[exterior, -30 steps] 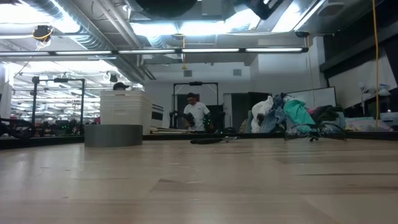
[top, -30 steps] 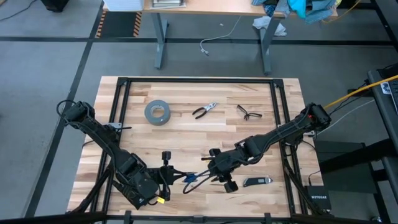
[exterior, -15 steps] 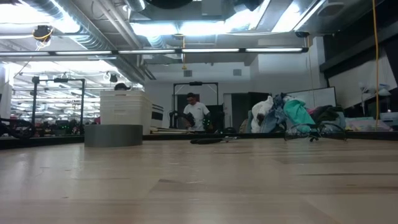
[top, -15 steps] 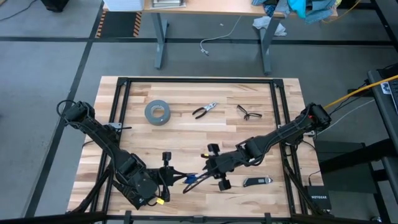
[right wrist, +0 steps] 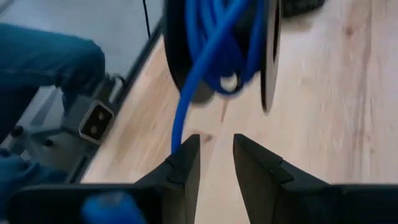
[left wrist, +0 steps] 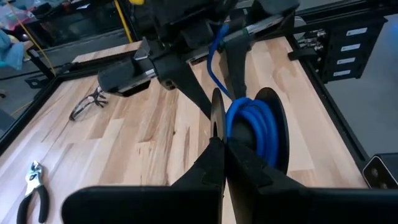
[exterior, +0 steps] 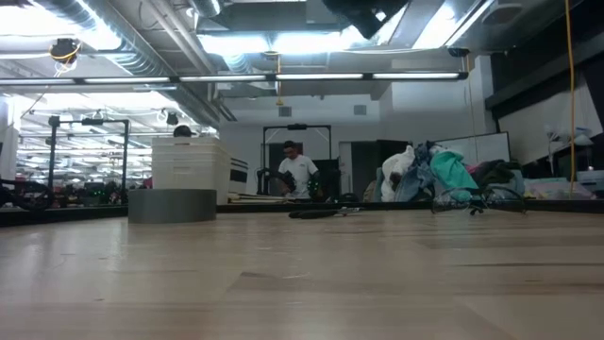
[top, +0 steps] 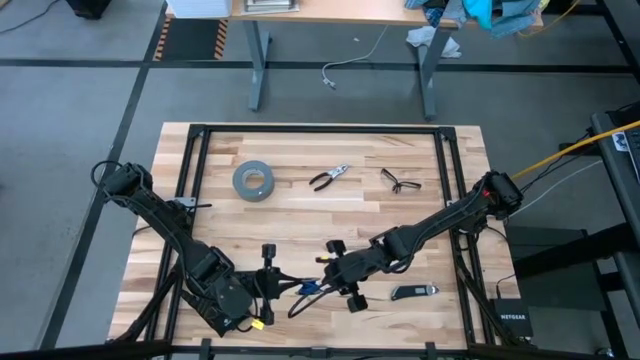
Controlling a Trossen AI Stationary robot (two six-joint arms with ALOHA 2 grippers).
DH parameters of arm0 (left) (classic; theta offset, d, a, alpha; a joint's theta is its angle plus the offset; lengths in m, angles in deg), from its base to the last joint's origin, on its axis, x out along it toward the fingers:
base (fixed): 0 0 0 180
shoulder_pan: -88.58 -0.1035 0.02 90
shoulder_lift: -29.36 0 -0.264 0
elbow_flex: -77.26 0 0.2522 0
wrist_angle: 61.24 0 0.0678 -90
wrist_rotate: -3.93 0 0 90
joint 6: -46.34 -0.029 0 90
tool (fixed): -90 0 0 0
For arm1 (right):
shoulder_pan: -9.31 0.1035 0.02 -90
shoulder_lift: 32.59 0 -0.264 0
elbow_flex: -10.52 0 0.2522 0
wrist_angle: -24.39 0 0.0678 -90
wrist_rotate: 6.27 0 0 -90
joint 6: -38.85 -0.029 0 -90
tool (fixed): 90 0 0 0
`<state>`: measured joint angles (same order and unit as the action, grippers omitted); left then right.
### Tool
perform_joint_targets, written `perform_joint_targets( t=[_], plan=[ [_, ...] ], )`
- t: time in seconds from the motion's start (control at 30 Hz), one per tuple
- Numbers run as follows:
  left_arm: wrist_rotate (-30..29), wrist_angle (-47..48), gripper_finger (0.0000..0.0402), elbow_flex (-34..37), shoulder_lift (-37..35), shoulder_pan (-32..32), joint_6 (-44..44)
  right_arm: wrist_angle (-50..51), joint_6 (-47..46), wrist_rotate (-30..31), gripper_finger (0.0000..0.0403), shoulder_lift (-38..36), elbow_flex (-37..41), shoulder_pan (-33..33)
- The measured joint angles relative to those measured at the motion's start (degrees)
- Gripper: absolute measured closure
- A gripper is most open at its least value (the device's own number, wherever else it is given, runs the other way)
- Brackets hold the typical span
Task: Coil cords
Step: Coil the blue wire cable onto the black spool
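Note:
The cords are bright blue cable [left wrist: 252,127] wound on a small black reel, seen in the high view as a blue and black bundle [top: 306,290] near the table's front edge. My left gripper [left wrist: 219,142], at the near left [top: 276,283], is shut on the reel. One loose blue strand [right wrist: 189,99] runs from the reel to my right gripper [right wrist: 214,155]. That gripper stands open just right of the reel [top: 324,270], pointing at it and slanting down. My left gripper pinches the rim of one black reel disc [left wrist: 216,109] between its two fingers, coming almost level from the table's left. The reel is lifted clear of the table, its discs upright. The loose strand reaches one right finger [right wrist: 184,155]; I cannot tell whether they touch.
A grey tape roll [top: 253,181], pliers [top: 328,178] and safety glasses [top: 400,181] lie across the far half of the table. A black folding knife [top: 412,292] lies near the front right. A person's leg [right wrist: 43,59] shows beside the table's near edge.
My right gripper has moved toward the table's left edge and a little down, closer to the reel in my left gripper, tipping further downward. The reel and my left gripper have stayed in place.

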<state>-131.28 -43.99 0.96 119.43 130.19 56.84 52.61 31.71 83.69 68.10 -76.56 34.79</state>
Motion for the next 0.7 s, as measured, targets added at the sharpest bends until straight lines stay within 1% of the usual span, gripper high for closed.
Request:
perform_joint_targets(
  t=[0.1,0.17,0.27,0.47,0.6,0.7],
  plan=[
    [0.0,0.02,0.0401,0.0,0.0,-0.02,-0.01,-1.86,-0.06,0.63,0.0304,-0.25,0.0,0.0],
    [0.0,0.07,0.0401,0.0,0.0,0.0,0.02,-2.8,-0.67,2.5,0.0304,-0.42,-0.05,0.02],
    [0.0,0.25,0.0401,0.0,0.0,0.0,0.15,0.29,-1.3,5.52,0.0304,-0.46,-0.96,0.0],
    [0.03,1.32,0.0401,-0.01,0.0,0.09,1.07,11.09,-2.02,10.58,0.0304,-0.68,-4.49,0.01],
    [0.04,2.12,0.0401,0.0,0.0,0.09,1.62,11.47,-2.71,11.41,0.0304,-1.33,-5.57,0.1],
    [0.04,2.06,0.0401,0.0,0.0,0.09,1.75,9.37,-3.01,11.54,0.0304,-1.55,-5.66,0.44]
  ],
)
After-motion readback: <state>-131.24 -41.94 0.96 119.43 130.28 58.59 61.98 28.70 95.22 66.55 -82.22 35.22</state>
